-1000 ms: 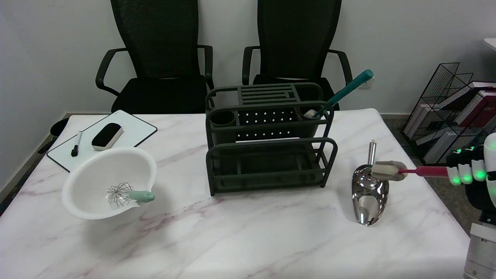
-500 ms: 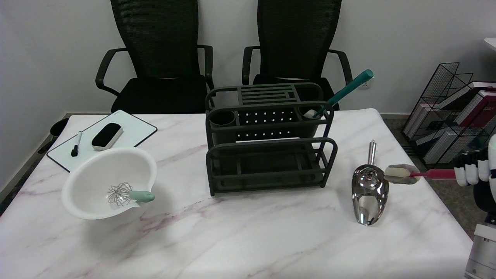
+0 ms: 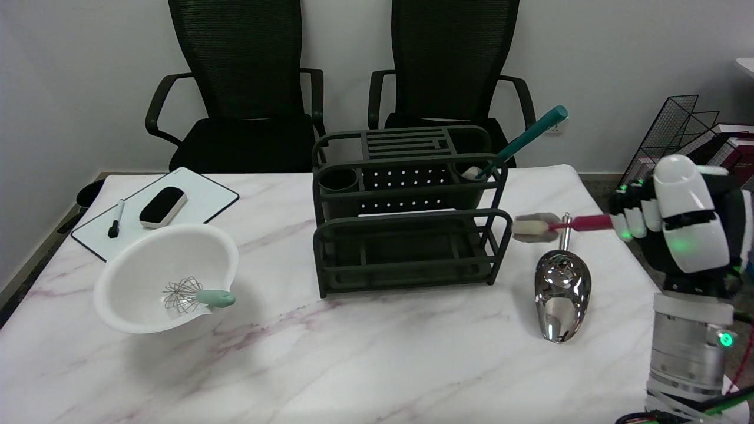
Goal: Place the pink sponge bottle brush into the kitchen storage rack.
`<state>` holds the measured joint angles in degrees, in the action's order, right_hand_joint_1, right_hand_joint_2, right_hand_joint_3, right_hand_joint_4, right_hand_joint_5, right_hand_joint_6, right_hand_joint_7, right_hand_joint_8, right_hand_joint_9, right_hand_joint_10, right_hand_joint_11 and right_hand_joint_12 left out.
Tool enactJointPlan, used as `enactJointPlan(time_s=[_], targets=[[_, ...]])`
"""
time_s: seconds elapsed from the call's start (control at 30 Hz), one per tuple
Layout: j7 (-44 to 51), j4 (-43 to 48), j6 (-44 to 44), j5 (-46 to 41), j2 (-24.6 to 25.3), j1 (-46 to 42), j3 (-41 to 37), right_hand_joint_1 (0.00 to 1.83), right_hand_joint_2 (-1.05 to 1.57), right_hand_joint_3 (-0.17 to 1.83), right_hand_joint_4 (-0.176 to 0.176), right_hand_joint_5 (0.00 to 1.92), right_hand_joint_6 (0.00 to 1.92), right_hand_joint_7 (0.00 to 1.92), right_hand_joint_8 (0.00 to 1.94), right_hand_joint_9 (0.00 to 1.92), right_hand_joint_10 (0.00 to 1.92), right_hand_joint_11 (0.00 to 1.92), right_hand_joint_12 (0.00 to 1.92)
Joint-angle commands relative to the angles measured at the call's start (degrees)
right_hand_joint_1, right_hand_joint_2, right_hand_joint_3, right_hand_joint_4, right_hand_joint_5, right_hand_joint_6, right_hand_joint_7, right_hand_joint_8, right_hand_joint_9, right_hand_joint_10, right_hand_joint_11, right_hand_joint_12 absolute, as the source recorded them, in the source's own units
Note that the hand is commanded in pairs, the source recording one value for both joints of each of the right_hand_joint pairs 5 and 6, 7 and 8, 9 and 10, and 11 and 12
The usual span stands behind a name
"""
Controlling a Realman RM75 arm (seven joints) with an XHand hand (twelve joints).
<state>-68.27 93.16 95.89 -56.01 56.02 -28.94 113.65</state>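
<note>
The pink sponge bottle brush [image 3: 556, 225] lies level in the air, its pale sponge head pointing left and its pink handle running right. My right hand [image 3: 671, 221] grips the handle's right end, at the table's right side. The sponge head hangs just right of the dark green kitchen storage rack [image 3: 406, 209] and above the handle of a metal scoop. The rack stands at mid-table with a teal-handled brush [image 3: 521, 143] leaning in its back right cup.
A shiny metal scoop [image 3: 561, 294] lies right of the rack. A white bowl [image 3: 168, 277] holding a whisk [image 3: 197, 294] sits at the left. A whiteboard [image 3: 156, 209] with eraser and marker lies behind it. Two black chairs stand behind the table; a wire book rack [image 3: 677, 141] is at far right.
My right hand has risen and moved left, carrying the brush up and left from beside the scoop's bowl to just right of the rack.
</note>
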Motion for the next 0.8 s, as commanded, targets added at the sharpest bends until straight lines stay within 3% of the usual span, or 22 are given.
enactJointPlan(time_s=[0.03, 0.4, 0.53, 0.8], targets=[[2.68, 13.27, -14.14, 10.74, -6.49, 3.95, -0.50, 0.92, 1.57, 1.10, 0.000, 1.92, 1.92, 1.92, 1.92, 1.92, 1.92, 1.92, 1.92], [4.60, 13.94, -17.67, 12.20, -4.94, 4.17, 0.31, 0.88, 1.57, 1.28, 0.000, 1.92, 1.92, 1.92, 1.92, 1.92, 1.92, 1.92, 1.92], [-1.23, 13.51, -24.94, 12.47, -3.51, 10.69, 4.17, 0.87, 1.57, 1.40, 0.000, 1.92, 1.92, 1.92, 1.92, 1.92, 1.92, 1.92, 1.92], [-10.27, 13.50, -44.16, 11.86, -0.66, 22.53, 3.75, 0.88, 1.57, 1.33, 0.000, 1.92, 1.92, 1.92, 1.92, 1.92, 1.92, 1.92, 1.92]])
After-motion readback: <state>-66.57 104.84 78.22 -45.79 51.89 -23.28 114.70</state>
